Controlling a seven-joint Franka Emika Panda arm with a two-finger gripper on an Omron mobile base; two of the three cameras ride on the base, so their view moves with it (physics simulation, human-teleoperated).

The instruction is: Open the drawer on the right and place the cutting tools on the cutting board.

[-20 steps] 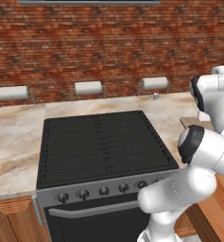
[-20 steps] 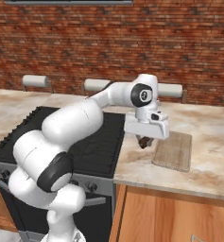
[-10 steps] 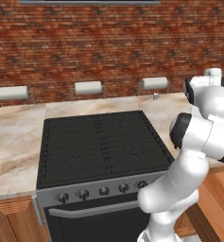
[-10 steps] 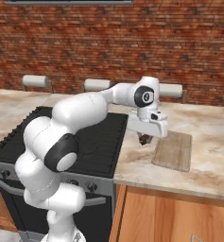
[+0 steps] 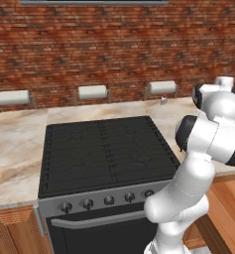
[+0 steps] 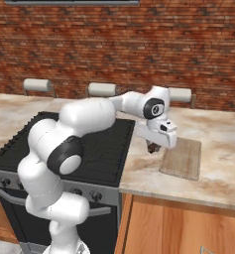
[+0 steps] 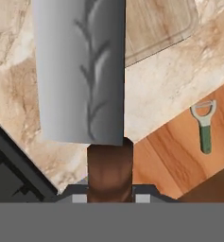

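Cleaver-like knife (image 7: 80, 71), broad flat grey blade on a rounded brown handle, sits clamped in the jaws of the gripper (image 6: 152, 147), over the beige marbled worktop (image 7: 160, 90) beside the tan wood-grain cutting board (image 6: 182, 158) with rounded corners. Further right, a slim green-handled peeler (image 7: 204, 126) lies in the orange-brown drawer (image 7: 179, 156).

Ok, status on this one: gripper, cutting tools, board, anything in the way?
Gripper shut on knife by its brown handle, over the counter beside the cutting board. Green-handled peeler lies in the open drawer. Board bare, path clear.
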